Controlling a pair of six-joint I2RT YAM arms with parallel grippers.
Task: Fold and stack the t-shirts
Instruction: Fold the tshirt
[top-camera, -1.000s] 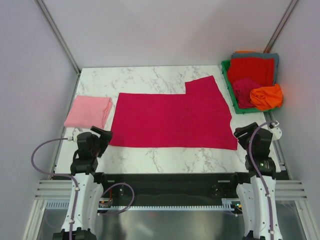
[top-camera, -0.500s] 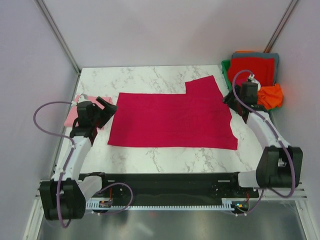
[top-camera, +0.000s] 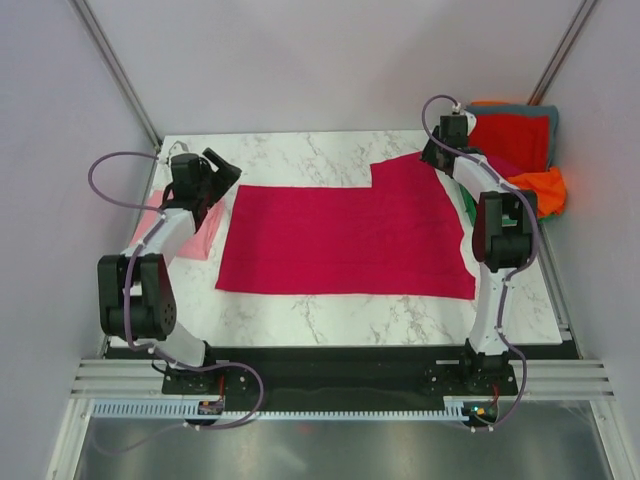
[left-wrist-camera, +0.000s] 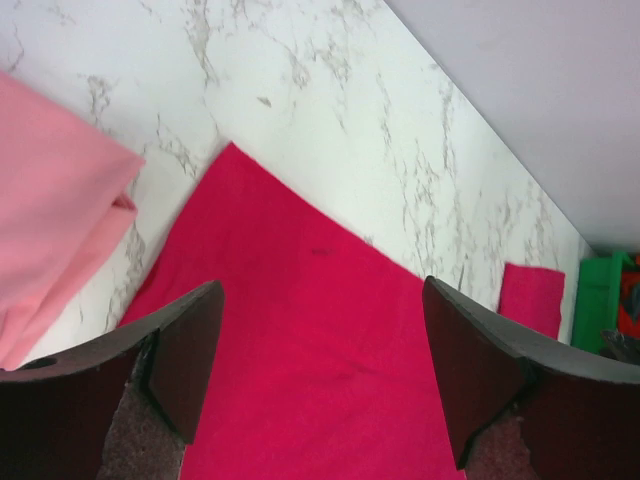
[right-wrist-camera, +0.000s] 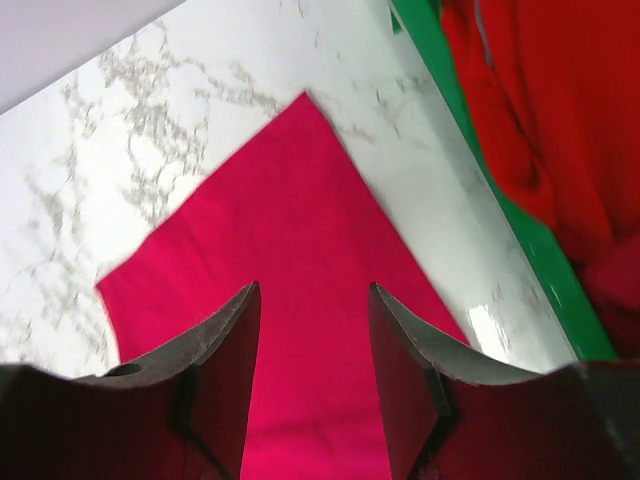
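Marble desk (top-camera: 300, 150), pale walls around. Crimson t-shirt (top-camera: 340, 240) lies flat at centre, sleeve stub at far right; whole outline seen only from above. Green bin (right-wrist-camera: 478, 130) at far right: wall plain in right wrist view, mostly hidden by right arm (top-camera: 495, 230) from above. Red t-shirt (top-camera: 520, 140) and orange t-shirt (top-camera: 545, 190) in it. Pink folded t-shirt (left-wrist-camera: 50, 200) at left, just beside crimson corner. Left claw (left-wrist-camera: 320, 300) wide open, empty, over that corner. Right claw (right-wrist-camera: 312, 295) partly open, gripping nothing, over sleeve tip.
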